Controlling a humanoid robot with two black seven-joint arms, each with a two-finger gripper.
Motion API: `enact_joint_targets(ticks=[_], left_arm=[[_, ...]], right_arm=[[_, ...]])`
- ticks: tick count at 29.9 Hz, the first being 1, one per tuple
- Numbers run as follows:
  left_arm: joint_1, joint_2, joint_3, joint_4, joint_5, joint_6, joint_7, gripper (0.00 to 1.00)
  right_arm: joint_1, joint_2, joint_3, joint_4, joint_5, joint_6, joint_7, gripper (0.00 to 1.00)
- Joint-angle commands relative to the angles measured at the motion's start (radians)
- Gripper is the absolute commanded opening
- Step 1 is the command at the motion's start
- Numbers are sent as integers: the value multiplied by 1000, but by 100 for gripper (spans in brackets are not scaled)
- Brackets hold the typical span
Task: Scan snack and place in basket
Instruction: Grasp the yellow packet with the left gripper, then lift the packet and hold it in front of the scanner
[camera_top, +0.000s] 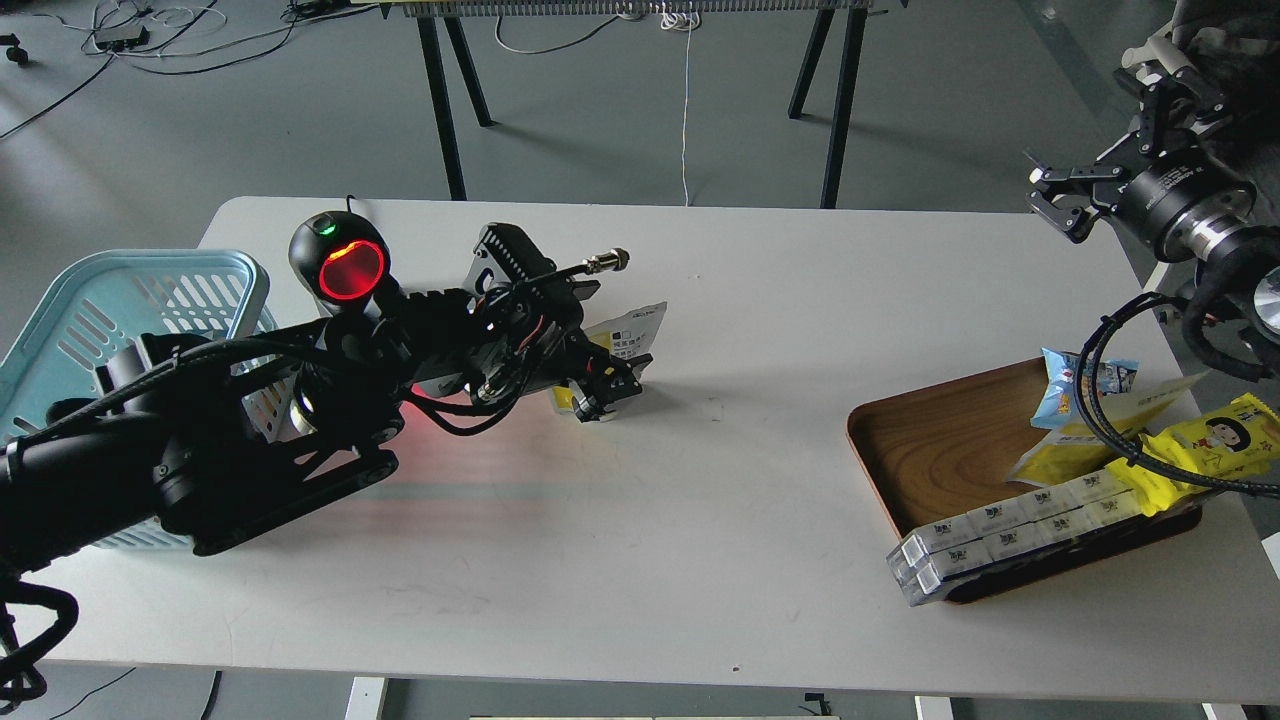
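The snack (634, 330), a pouch with a white top and a yellow bottom, stands on the white table (700, 500) left of centre. My left gripper (606, 386) is low over the pouch's front and hides its lower half. The fingers are dark, and I cannot tell whether they close on the pouch. The light blue basket (95, 290) stands at the table's left edge, partly behind my left arm. My right gripper (1056, 200) is open and empty, high beyond the table's far right corner.
A black round scanner (345, 265) glows red behind my left arm and casts red light on the table. A brown wooden tray (940, 450) at the right holds a blue packet, bright yellow packets and white boxes.
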Motion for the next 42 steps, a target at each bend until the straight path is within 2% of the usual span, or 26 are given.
enact_joint_targets(ticks=[1,11,13,15,22,33,42], left_arm=[[1,-2,0,6,0,0,0,72],[-1,4,0,3,0,0,-1,30],[1,4,0,1,0,0,0,12],[1,4,5,1,0,0,0,5],[-1,3,9,-6,0,0,0,1],[-16,38,-14,-52,0,0,-4,0],[-45,84,-159,-134,0,0,-17,0]], right_arm=[[-1,0,1,0,0,0,0,95],[-7,0,1,0,0,0,0,95],[-7,0,1,0,0,2,0,95],[-7,0,2,0,0,2,0,95],[-7,0,2,-1,0,2,0,95],[-7,0,2,-1,0,0,0,95],[-2,0,2,-1,0,0,0,95]])
